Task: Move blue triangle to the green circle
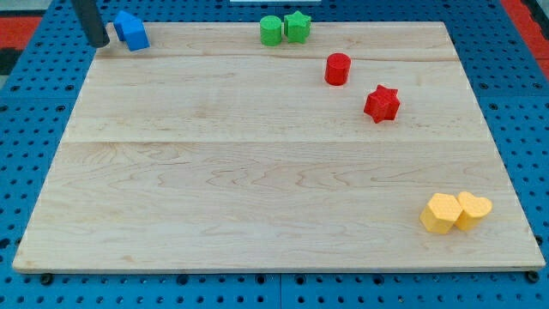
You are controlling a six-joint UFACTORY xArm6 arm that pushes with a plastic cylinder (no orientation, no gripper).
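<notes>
- Pale wood table lying on a blue pegboard, with a red strip in the view's top corners.
- Our arm carries no pincer at all, so there is nothing to call apart, together or clamped; it ends in a plain dark rod.
- My tip sits at the table's top-left corner, just to the view's left of the blue triangle, very near it; whether they touch we cannot tell from this angle.
- Key relation: the blue triangle lies to the view's right of my tip, and the green circle lies further right again along the same top edge. Tip, block and goal are roughly in one line, so we judge a push toward the view's right is what the move calls for.
- The two blue blocks together seem to run slanting toward the view's bottom-right, though their shapes are hard to read here.
- The green circle is touching or just beside the green star, which sits on its far side from the blue triangle.
- Risk as we judge it: the blue triangle may slip off the top edge.
- Counts: two blue, two green, two red (red cylinder, red star), two yellow (yellow hexagon-like block, yellow heart-like block) touching at bottom right. Eight blocks.
</notes>
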